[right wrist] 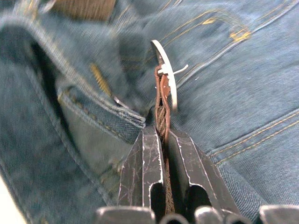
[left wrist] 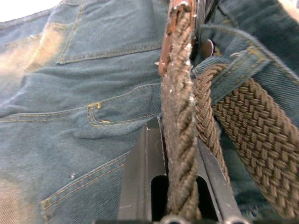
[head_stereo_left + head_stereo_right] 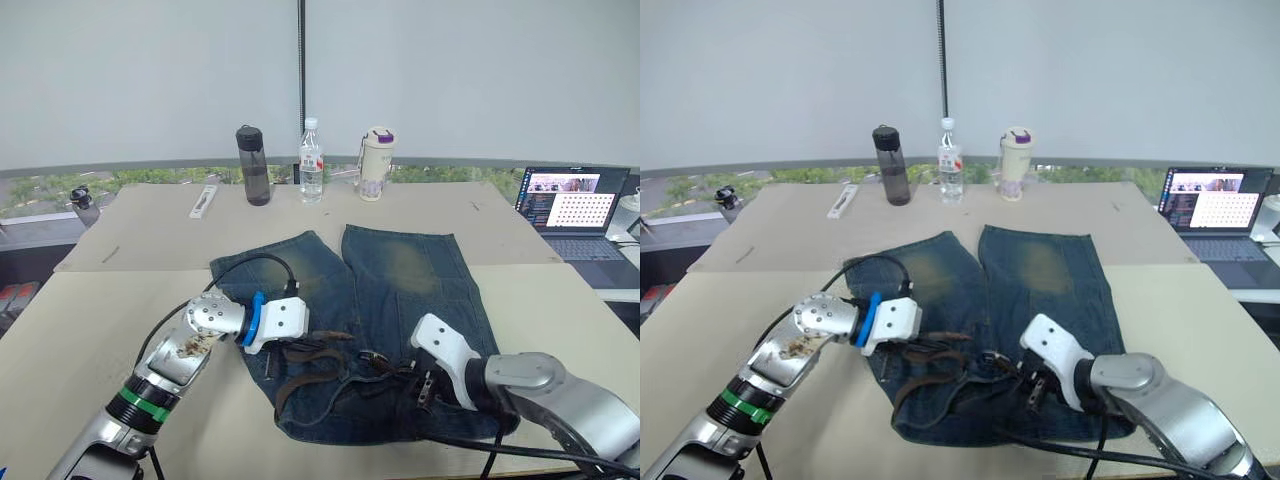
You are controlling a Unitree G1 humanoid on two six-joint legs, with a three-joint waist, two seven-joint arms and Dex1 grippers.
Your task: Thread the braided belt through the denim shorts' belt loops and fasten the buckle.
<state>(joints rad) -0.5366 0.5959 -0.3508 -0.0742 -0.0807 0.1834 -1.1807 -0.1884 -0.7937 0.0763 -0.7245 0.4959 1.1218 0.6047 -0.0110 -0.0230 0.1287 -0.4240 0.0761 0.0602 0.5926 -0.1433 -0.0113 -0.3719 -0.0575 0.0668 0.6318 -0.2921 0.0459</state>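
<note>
braided belt runs through one belt loop on the denim shorts. left gripper clenches the strap, right gripper clenches the buckle end. fastening remains, judging here.

No text, brand or number can be read. The water bottle label and the laptop screen at the tabletop's right edge are too small.

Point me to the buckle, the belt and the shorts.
buckle (image 1: 166,74), right wrist view, on the silver frame's edge.
belt (image 2: 180,116), left wrist view, on the braided strap running up between the tool's fingers.
shorts (image 3: 415,270), left eye view, on the faded leg panel.
</note>
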